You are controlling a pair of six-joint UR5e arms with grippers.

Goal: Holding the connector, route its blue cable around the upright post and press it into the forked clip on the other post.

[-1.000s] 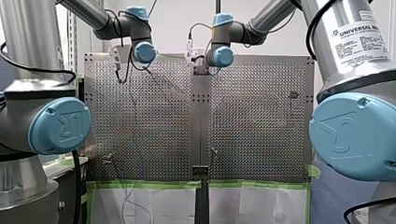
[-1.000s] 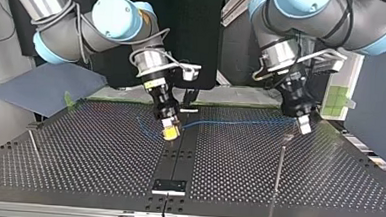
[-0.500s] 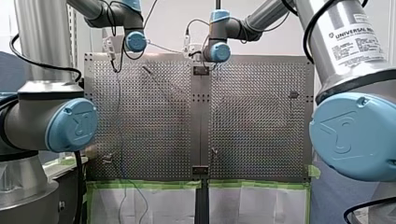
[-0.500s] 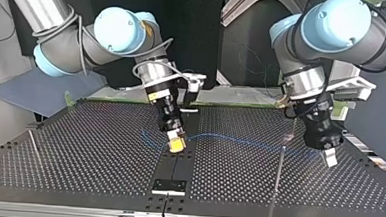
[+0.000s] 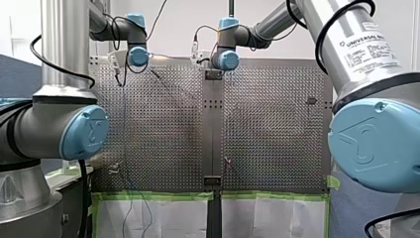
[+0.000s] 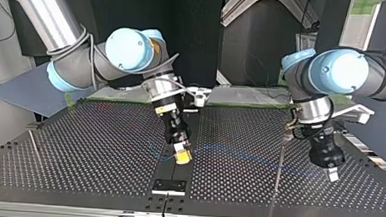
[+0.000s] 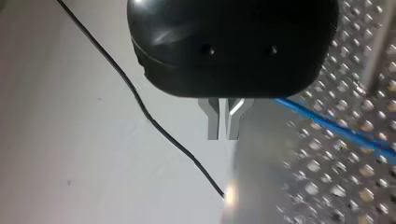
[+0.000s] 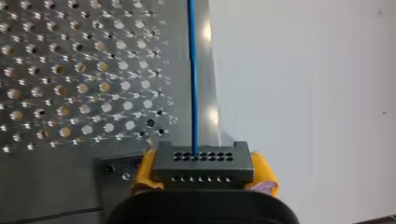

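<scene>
Perforated table [image 6: 89, 148] unchanged; left gripper [image 7: 223, 126], empty, has advanced beside the post [image 6: 278, 165]; right gripper [image 6: 182, 155] clamps the connector [image 8: 203, 164].

Only readable txt: "UNIVERSAL RO…", dark caps, on white label [image 5: 370, 47] wrapped round my right arm's silver tube, front view. Fine print under that heading: too small to read. Blue joint cap [image 5: 374, 144] just below label has embossed logo, letters unclear. Second blue cap [image 5: 84, 133], far left of label: same.
</scene>
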